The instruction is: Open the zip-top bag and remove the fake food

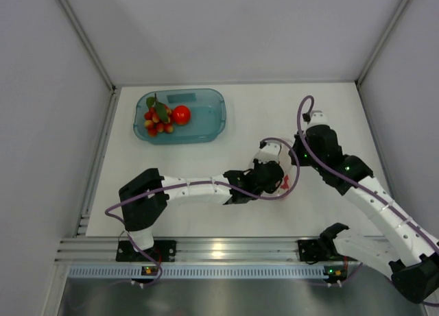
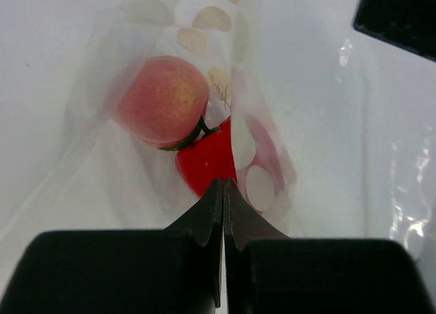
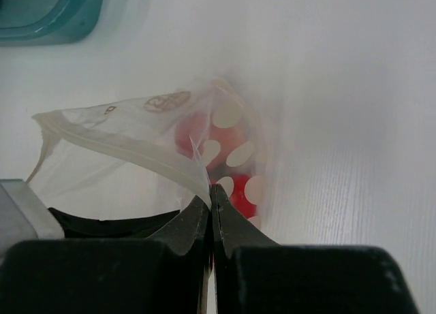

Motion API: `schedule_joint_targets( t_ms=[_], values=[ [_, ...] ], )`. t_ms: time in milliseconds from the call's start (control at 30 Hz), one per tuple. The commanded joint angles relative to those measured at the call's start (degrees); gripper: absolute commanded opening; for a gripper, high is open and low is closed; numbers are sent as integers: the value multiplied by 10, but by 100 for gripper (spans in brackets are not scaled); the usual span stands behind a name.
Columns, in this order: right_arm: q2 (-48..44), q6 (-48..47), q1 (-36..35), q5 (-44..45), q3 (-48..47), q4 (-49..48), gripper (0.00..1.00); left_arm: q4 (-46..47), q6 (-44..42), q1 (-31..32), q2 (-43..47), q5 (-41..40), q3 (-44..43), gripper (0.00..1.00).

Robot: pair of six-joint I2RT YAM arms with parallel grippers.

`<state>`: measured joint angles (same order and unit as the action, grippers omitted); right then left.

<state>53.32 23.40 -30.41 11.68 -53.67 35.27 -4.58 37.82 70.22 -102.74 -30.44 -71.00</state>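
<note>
Right of the teal tray [image 1: 221, 114], the right end effector [image 3: 210, 191] pinches the rim of the zip-top bag [image 3: 129, 133]. The left end effector [image 2: 223, 186], pressed together at the red bell pepper [image 2: 206, 161] inside, may hold only film; pulling could yank the bag loose.

Left gripper [image 2: 223, 186] jaws closed, pinching dotted zip-top bag [image 2: 262, 184] film. Inside: pink peach [image 2: 162, 99] at eleven o'clock, touching red piece [image 2: 204, 163] at twelve.

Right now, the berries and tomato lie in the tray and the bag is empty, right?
No, the bag is not empty: the left wrist view shows a peach and a red piece inside it. The berries and tomato do lie in the tray.
</note>
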Motion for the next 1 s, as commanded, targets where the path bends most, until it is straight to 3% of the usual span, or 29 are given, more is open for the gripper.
schedule_joint_targets(
  t_ms=[0, 267, 533, 667, 967],
  values=[
    [14, -29, 21, -8, -27, -2, 0, 59, -37, 12, -9, 32, 3, 0],
    [48, -65, 38, -44, -72, -1, 0, 90, -83, 19, -26, 86, 16, 0],
    [-28, -70, 38, -61, -46, -49, 0, 88, -52, -3, -40, 126, 30, 0],
    [-49, -66, 39, -71, -22, -54, 0, 63, -40, -31, -46, 132, 19, 0],
    [-57, -46, 38, -184, 2, -37, 0, -51, 27, -86, -40, 74, 2, 0]
  ],
)
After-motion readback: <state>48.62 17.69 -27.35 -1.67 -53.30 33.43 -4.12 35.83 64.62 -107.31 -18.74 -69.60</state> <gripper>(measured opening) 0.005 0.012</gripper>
